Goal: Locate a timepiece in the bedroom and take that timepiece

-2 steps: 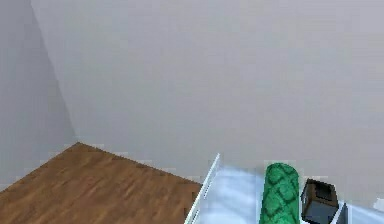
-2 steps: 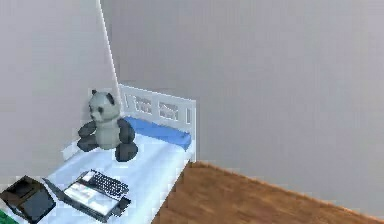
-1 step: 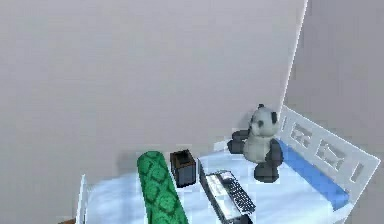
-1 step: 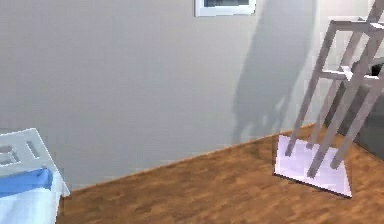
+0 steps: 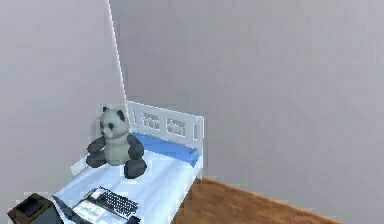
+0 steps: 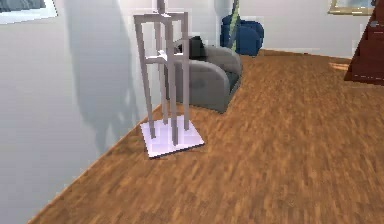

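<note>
Searching looks like the step in hand: the robot faces a bed (image 5: 168, 180) against a grey wall, and nothing plainly a clock has been reached.

In the forward view, a small dark boxy thing (image 5: 30, 208) lies on the bed at the lower left corner of the frame. It may be the timepiece, but its shape is too vague to be sure. Just right of it lies a dark laptop (image 5: 108, 204). Above that, left of centre, a panda toy (image 5: 118, 138) sits by a blue pillow (image 5: 168, 150) and the white headboard (image 5: 172, 122). Wooden floor (image 5: 265, 208) fills the lower right.

In the arm side view, a picture frame (image 6: 24, 9) hangs at the upper left. A tall grey stand (image 6: 163, 75) rises at centre, with a grey armchair (image 6: 212, 72) behind it. A blue object (image 6: 246, 36) is at the top and dark red furniture (image 6: 368, 55) at the right edge.

I cannot tell the state of the gripper or what it might have hold of.

The next move, I judge, calls for turning toward the frame's lower left to bring the boxy thing into fuller view. The base should then be lined up beside the bed so the arm can reach across it.
</note>
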Available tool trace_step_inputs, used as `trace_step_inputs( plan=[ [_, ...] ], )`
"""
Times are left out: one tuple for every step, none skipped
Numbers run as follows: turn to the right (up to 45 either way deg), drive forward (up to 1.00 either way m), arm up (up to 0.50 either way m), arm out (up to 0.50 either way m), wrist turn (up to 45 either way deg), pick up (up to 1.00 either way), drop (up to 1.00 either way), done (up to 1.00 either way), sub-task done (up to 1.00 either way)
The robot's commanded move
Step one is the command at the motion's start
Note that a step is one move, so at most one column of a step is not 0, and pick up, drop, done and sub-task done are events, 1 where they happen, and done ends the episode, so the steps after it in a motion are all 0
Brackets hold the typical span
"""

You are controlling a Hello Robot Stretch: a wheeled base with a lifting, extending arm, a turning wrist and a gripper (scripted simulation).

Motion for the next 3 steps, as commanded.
trace_step_inputs(
  plan=[
    [3.0,0.0,0.0,0.0,0.0,0.0,0.0,0.0,0.0],
    [0.0,0.6,0.0,0.0,0.0,0.0,0.0,0.0,0.0],
    [-45.0,0.0,0.0,0.0,0.0,0.0,0.0,0.0,0.0]
  ],
)
